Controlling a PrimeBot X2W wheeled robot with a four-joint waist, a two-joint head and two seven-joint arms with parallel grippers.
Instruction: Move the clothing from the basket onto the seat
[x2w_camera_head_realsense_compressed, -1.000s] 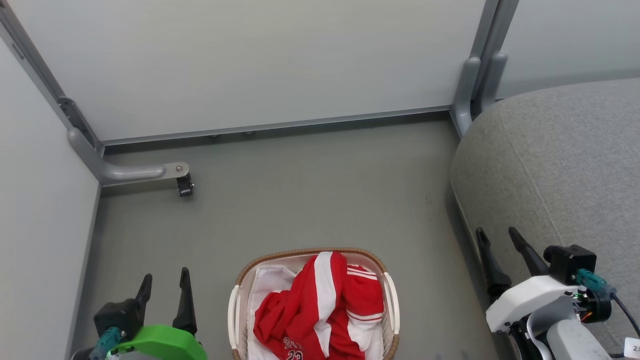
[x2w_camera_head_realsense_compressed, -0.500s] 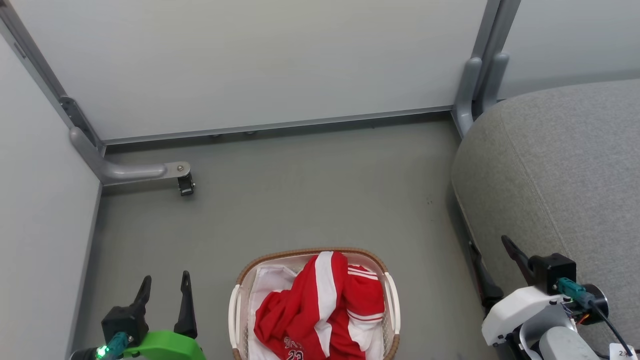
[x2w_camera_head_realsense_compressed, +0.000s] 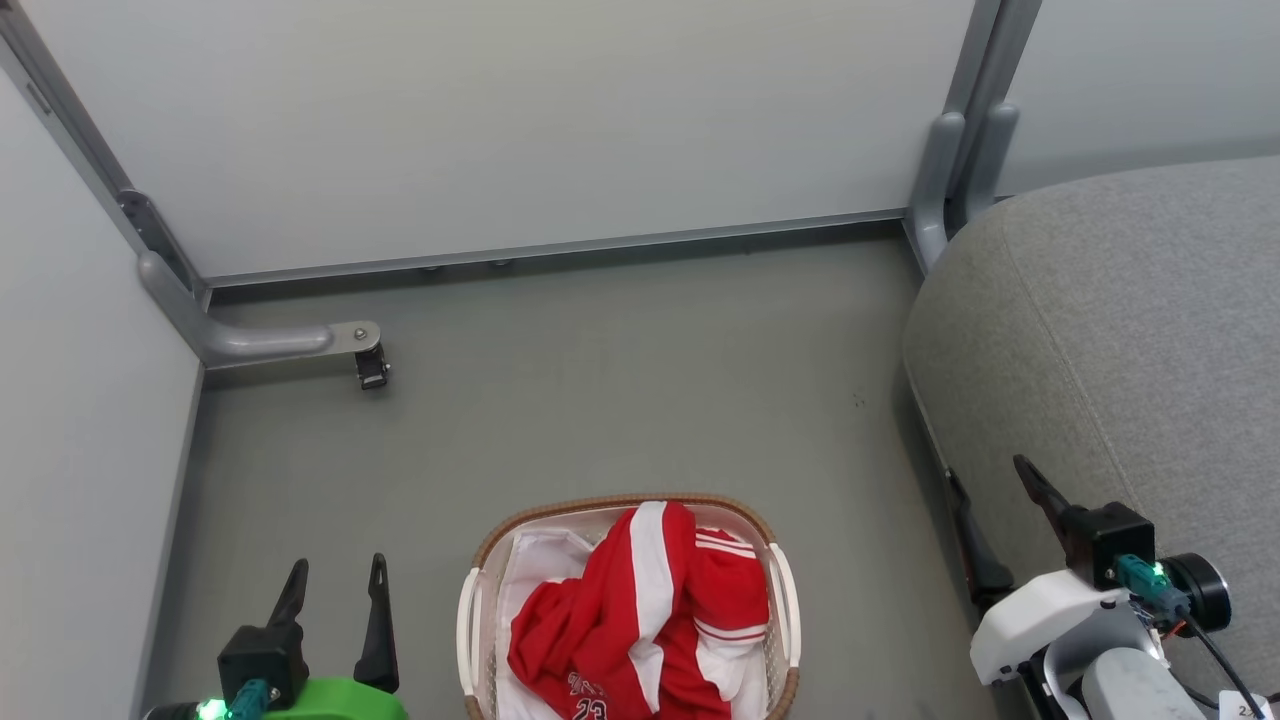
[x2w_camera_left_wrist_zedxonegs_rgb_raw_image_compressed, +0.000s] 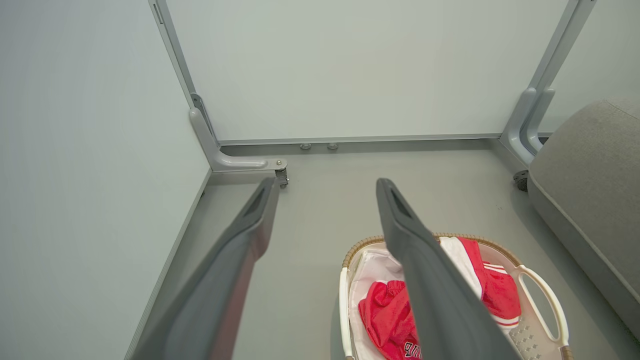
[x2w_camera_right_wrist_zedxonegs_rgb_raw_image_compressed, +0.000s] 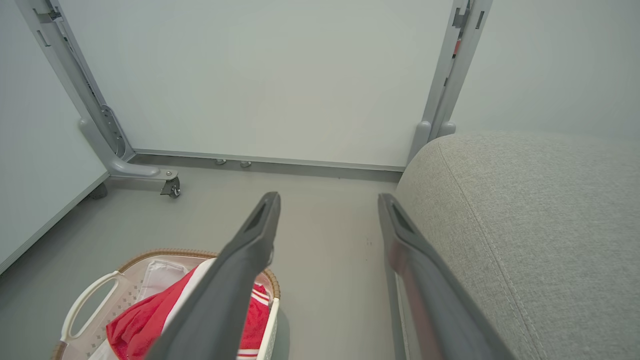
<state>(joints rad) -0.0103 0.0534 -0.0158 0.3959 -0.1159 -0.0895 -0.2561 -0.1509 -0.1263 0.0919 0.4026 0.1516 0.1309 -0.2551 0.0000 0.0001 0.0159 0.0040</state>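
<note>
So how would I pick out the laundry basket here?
Start at the big grey sofa on the right; on the floor to its left stands the laundry basket. It is oval, white, brown-rimmed, and holds red-and-white sports clothing.

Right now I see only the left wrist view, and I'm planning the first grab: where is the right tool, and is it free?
Observer: The right tool is open and holds nothing. It is beside the rounded edge of the seat, to the right of the basket.
Operator: My own finger covers the middle of the basket. What lies there?
Observer: In the head view the clothing is heaped there, with a broad white stripe running over the top.
Operator: Is my left tool above the basket?
Observer: No. The left tool stands to the left of it, over the floor.
</note>
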